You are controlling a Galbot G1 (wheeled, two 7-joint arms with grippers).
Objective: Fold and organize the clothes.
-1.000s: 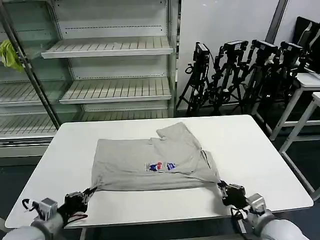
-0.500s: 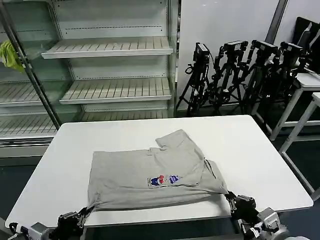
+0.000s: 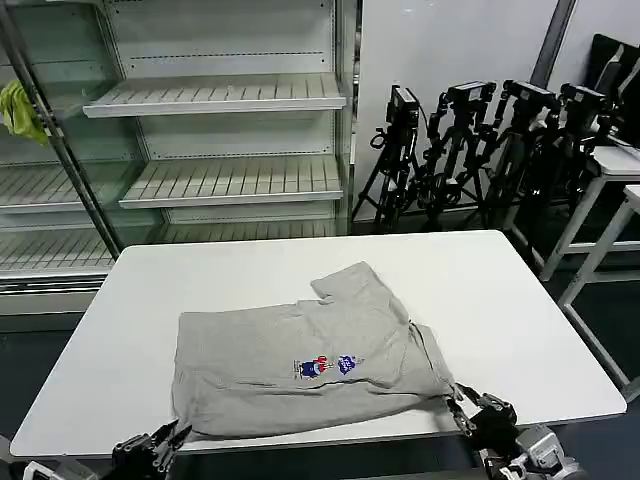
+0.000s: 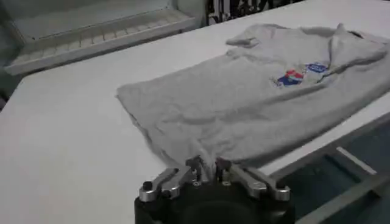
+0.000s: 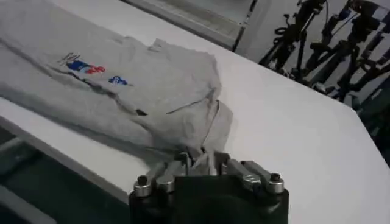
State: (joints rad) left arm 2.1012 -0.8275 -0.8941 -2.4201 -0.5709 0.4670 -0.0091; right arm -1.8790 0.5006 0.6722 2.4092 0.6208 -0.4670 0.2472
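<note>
1. Rag (image 3: 17, 108), yellow-green, hangs on the shelf unit (image 3: 215, 95) at far left, well apart from the counter (image 3: 510, 310).
2. Left gripper (image 3: 158, 450) sits at the counter's near edge, at the left near corner of the T-shirt (image 3: 300, 360). In the left wrist view its fingers (image 4: 194, 169) are pressed close together, pinching the grey hem right at the counter edge.
3. T-shirt, light grey, lies on the white counter, roughly centre, closer to the near edge. It is partly folded and wrinkled, with one sleeve (image 3: 345, 280) pointing toward the far side. Its near hem reaches the counter edge.
4. Chest print (image 3: 325, 367), small and red and blue, faces up, a bit right of the shirt's middle.
5. Right gripper (image 3: 478, 408) is at the near edge, at the shirt's right near corner. In the right wrist view its fingers (image 5: 183, 163) are drawn together on a bunched bit of grey fabric.
6. Tripods (image 3: 480, 150) with cameras stand behind the counter at right, not touching anything on it.
</note>
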